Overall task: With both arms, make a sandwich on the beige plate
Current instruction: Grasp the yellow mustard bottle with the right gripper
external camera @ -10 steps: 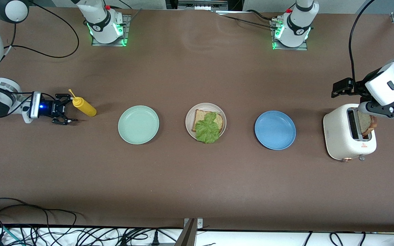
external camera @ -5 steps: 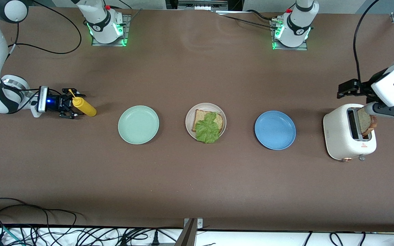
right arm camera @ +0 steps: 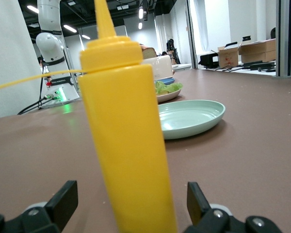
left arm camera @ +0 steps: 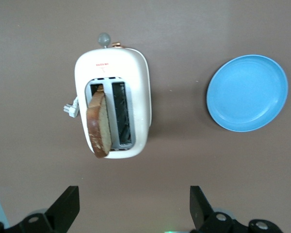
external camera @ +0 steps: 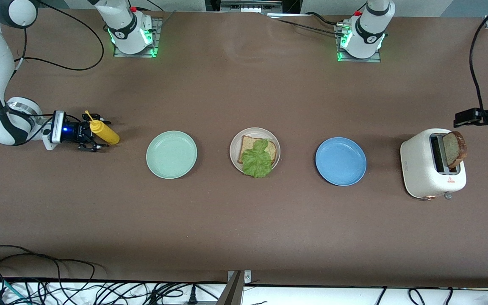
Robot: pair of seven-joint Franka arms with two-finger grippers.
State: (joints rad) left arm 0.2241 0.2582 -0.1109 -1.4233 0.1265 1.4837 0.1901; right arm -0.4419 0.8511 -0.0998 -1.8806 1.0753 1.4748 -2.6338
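Right pincer (external camera: 92, 135) stands wide around the mustard bottle (external camera: 104, 132), ready to grip; left pincer (left arm camera: 133, 206), wide and empty, hangs by the toaster (external camera: 432, 163), whose bread slice (external camera: 455, 149) awaits the beige plate (external camera: 235, 142) mid-desk.

Matt brown table (external camera: 227, 220), glossy yellow plastic bottle (right arm camera: 128, 145)

The yellow bottle (right arm camera: 126, 141) stands right between the open fingers of the right hand (right arm camera: 128, 208), blocking the way ahead. The left hand (left arm camera: 133, 211) hangs open above the counter (external camera: 244, 220) beside the toaster (left arm camera: 114, 104), with bare room under it. A bread slice (left arm camera: 98, 126) sticks up from one slot.
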